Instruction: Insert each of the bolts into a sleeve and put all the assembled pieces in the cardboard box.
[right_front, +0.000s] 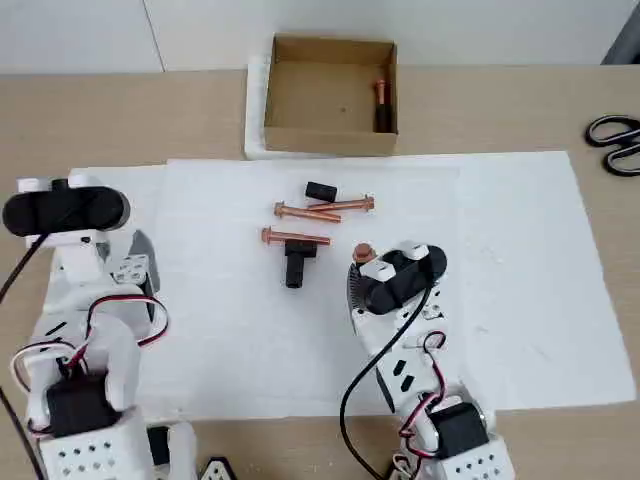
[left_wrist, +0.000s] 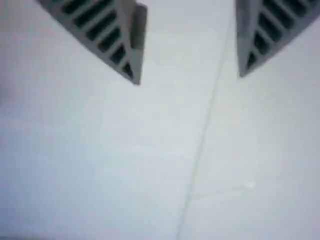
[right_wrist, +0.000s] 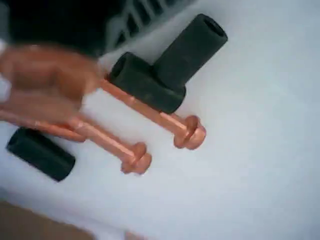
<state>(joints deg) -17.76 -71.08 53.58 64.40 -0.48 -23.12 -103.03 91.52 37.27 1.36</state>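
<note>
One assembled piece (right_front: 382, 103) lies in the box (right_front: 330, 140); three bolts (right_front: 296, 238) and three sleeves (right_front: 320, 190) lie on the sheet (right_front: 520, 260), right claw (right_front: 360, 263) apparently pinching a fourth bolt (right_front: 363, 251), left claw (left_wrist: 189, 76) spread.

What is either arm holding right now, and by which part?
The right gripper holds a copper bolt, seemingly by its shank, head showing. The left gripper is open, holding nothing.

No legible text, label, number or sign on any visible surface.
</note>
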